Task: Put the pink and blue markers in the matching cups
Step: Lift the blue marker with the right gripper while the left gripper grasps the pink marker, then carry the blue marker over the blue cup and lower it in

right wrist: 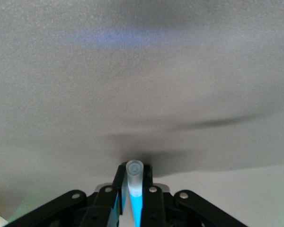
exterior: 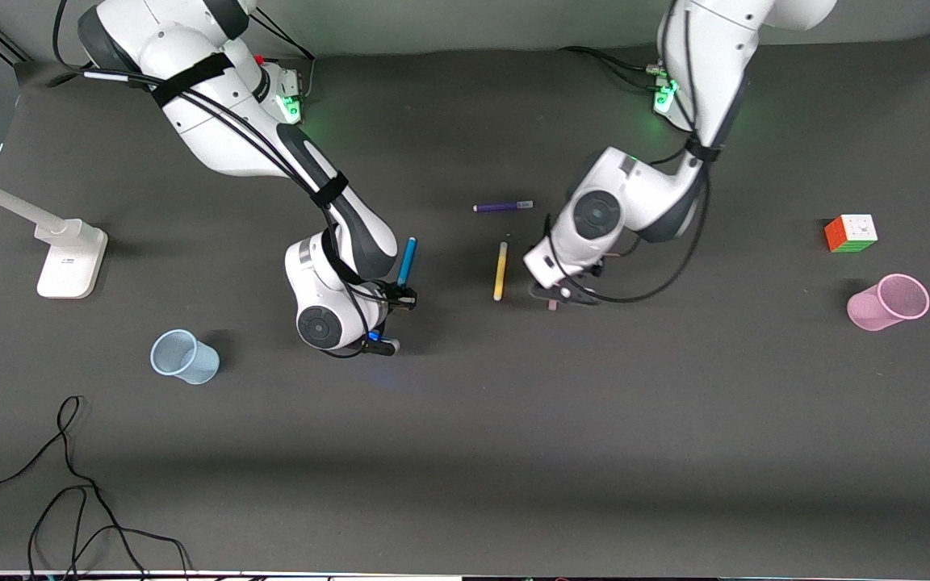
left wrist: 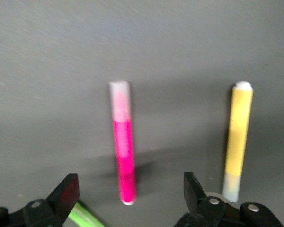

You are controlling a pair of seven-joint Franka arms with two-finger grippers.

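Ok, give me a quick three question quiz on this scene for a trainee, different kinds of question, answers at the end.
1. True or false: the right pincer is shut on the blue marker.
2. Which marker lies between the open fingers of the left pincer? A) pink marker B) yellow marker C) purple marker
3. Fill in: the pink cup lies on its ____.

Key: 1 true; 2 A; 3 side.

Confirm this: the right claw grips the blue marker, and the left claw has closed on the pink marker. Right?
Not quite. The right claw does grip the blue marker, but the left claw is open, with the pink marker lying ungripped on the table between its fingers. The left wrist view shows this.
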